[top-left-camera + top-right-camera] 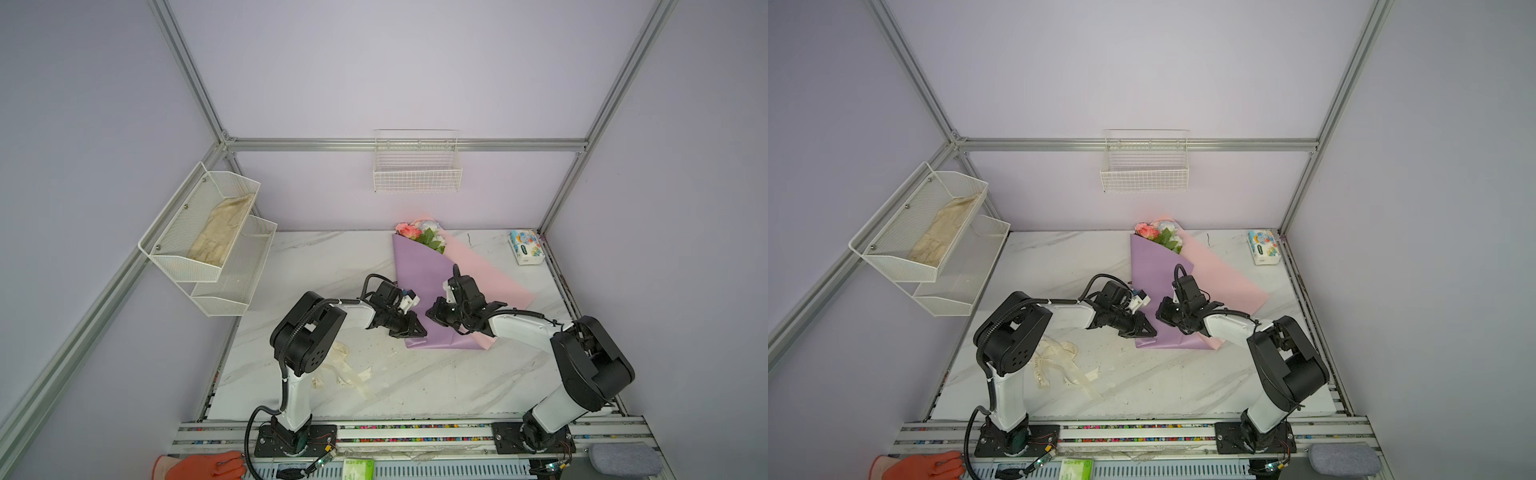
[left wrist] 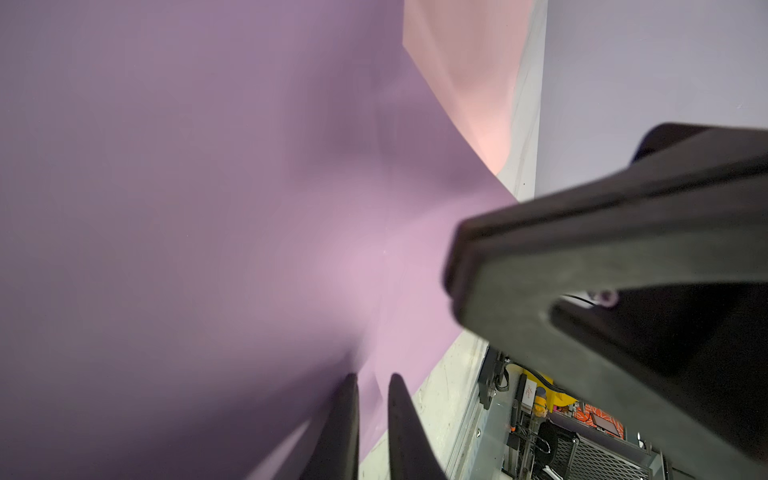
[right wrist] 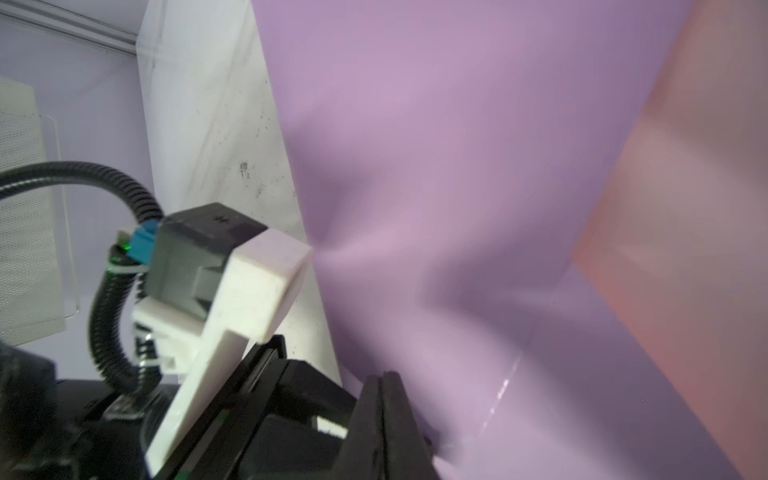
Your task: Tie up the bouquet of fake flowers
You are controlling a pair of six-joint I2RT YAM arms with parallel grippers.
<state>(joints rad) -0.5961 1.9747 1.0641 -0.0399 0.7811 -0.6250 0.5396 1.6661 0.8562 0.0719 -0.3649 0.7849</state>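
Worktop [image 1: 415, 374]: white marble, scuffed.

Bouquet of fake flowers [image 1: 422, 272]: lies flat at mid-worktop in a lilac paper cone over a pink sheet, with the flower heads [image 1: 419, 236] towards the back wall.

Left pincer [image 2: 374, 380]: jaws nearly together, nipping a fold of the lilac paper near the cone's narrow end. Creases run to the tips.

Right pincer [image 3: 384, 380]: jaws fully together, tips against the lilac paper just beside the left pincer. Cannot tell whether any paper is caught.

Cream ribbon [image 1: 1059, 361]: loose beside the left arm, apart from the bouquet.
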